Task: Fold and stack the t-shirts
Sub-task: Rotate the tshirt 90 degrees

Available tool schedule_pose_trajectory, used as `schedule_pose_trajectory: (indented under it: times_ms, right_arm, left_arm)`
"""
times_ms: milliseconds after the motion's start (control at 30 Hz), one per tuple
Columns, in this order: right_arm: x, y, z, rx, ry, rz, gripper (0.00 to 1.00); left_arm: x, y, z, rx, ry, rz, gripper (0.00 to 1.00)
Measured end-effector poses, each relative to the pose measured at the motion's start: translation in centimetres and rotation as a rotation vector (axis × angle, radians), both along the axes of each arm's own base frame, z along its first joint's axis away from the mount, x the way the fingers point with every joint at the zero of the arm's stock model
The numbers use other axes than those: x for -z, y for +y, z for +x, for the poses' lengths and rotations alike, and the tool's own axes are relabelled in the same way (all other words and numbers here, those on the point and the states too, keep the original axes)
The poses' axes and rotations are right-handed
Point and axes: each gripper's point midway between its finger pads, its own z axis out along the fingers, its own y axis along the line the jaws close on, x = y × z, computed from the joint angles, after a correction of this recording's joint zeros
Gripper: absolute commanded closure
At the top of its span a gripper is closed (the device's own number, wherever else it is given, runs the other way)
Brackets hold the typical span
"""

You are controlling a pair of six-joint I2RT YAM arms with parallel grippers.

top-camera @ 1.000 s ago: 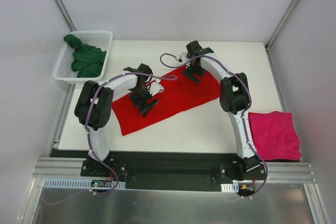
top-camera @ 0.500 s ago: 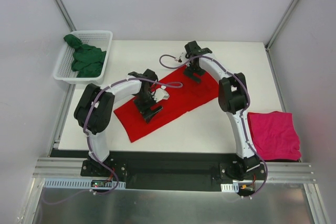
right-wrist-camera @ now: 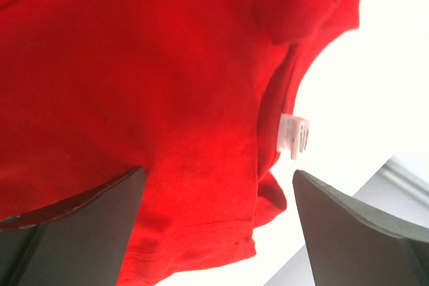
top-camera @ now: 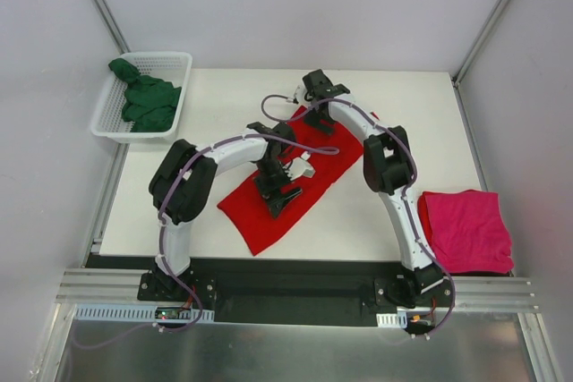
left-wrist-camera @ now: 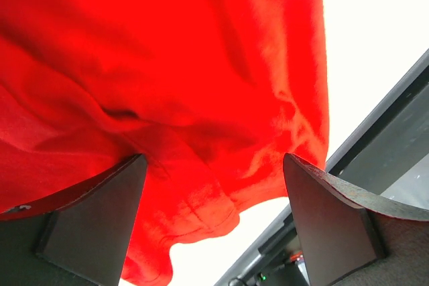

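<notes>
The red t-shirt (top-camera: 255, 221) lies across the middle of the table (top-camera: 403, 105) as a rumpled band running from 7 o'clock to 1 o'clock. The pink t-shirt (top-camera: 466, 230) sits folded at 4 o'clock, and the green t-shirt (top-camera: 148, 103) is heaped in the basket (top-camera: 175, 58) at 10 o'clock. The left gripper (top-camera: 279, 192) presses on the band's near half and the right gripper (top-camera: 315, 118) on its far end; both have their fingers wide apart and nothing clamped, with red cloth filling each wrist view. The step looks like sliding and turning the red one on the table with both open grippers pressed down on it. To lay it out for folding after that, each gripper should probably come down on an outer edge rather than mid-cloth. On the right that means near the collar, beside the white label (right-wrist-camera: 295, 135) (a handy landmark), and on the left the creased hem at 7 o'clock. Both layers should be pinched together, then both ends drawn apart evenly so the wrinkles pull flat, not into a twist.
</notes>
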Motion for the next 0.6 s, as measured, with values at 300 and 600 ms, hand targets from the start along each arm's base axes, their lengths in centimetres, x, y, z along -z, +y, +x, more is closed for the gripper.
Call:
schedule_pose_trajectory:
  times_ms: [300,600]
  right_arm:
    - [-0.6,4.7,2.7,-0.093,-0.137,0.047,0.04]
    - [-0.9,6.9,4.3,-0.176,-0.212,0.032,0.04]
  left_arm:
    - [-0.3,-5.0,-0.9,0.103,0.008,-0.070,0.16]
    - [-0.4,-4.3,-3.3,0.113,0.059,-0.064,0.16]
